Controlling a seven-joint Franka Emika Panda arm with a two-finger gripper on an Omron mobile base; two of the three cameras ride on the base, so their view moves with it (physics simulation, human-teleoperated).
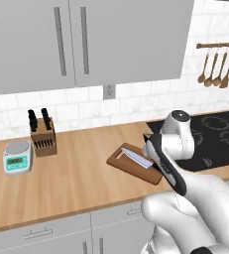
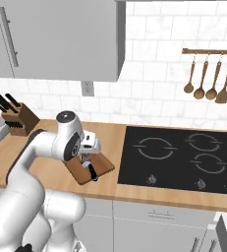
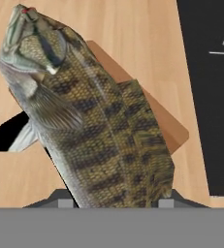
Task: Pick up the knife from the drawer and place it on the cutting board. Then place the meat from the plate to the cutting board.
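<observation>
The knife [image 1: 138, 158] lies flat on the cutting board [image 1: 120, 159], its silver blade pointing toward the knife block [image 1: 42, 138] side of the counter [image 1: 76, 173] and its black handle near the board's edge closest to the robot, so the first part of the task looks finished. The board sits on the counter just beside the black cooktop [image 2: 184, 157]. The gripper [image 3: 113, 202] hangs over the board, and in the hand view a scaly, fish-shaped body [image 3: 91, 121], olive with dark bands, stands between the finger tips; this is the meat of the task, although it looks like a whole fish. The fingers are partly closed around its lower end, so I judge it is gripped there and the head points away from the hand. Below it the brown corner of the board can be seen. It is held above the board probably so that it can be lowered beside the knife and not on it.
</observation>
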